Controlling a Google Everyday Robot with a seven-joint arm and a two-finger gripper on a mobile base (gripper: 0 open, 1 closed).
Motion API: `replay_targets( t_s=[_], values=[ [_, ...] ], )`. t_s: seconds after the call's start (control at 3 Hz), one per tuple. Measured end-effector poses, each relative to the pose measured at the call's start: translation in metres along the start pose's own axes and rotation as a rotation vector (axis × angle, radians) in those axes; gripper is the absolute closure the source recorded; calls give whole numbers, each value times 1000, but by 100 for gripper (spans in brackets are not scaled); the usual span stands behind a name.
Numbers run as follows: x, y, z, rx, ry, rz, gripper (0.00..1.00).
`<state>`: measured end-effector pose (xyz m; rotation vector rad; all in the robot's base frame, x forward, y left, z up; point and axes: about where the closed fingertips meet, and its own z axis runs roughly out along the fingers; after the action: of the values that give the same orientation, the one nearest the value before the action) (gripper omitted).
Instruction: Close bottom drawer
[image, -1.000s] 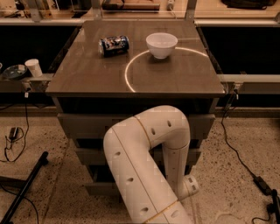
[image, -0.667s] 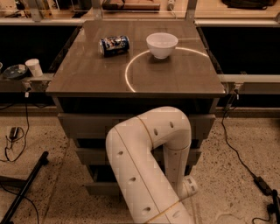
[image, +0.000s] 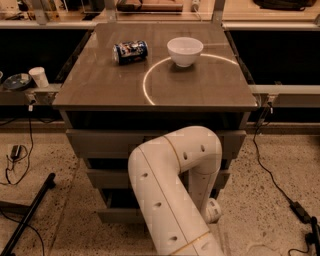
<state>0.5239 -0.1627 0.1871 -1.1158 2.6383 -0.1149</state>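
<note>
The bottom drawer (image: 116, 215) is the lowest front of the grey-brown cabinet (image: 150, 95). Only its left part shows. It stands out a little from the cabinet, with a dark gap above it. My white arm (image: 170, 195) bends in front of the cabinet and covers the drawer's middle and right side. The forearm runs down to a round wrist joint (image: 213, 210) at the drawer's right end. My gripper is hidden behind the arm down there. The drawer's handle is also hidden.
A lying soda can (image: 130, 51) and a white bowl (image: 185, 51) sit on the cabinet top. The middle drawer front (image: 102, 178) and top drawer front (image: 100, 143) are above. A tripod leg (image: 27, 215) lies on the floor at left, and cables (image: 280, 185) at right.
My arm's elbow has shifted slightly to the right. The drawers, the can and the bowl look unchanged.
</note>
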Motion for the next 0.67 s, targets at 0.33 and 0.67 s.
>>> replay_targets(
  t_s=[0.33,0.67],
  values=[
    [-8,-12,7,17,4,4,100],
    [-9,-32,10,84,15,31,100]
  ],
)
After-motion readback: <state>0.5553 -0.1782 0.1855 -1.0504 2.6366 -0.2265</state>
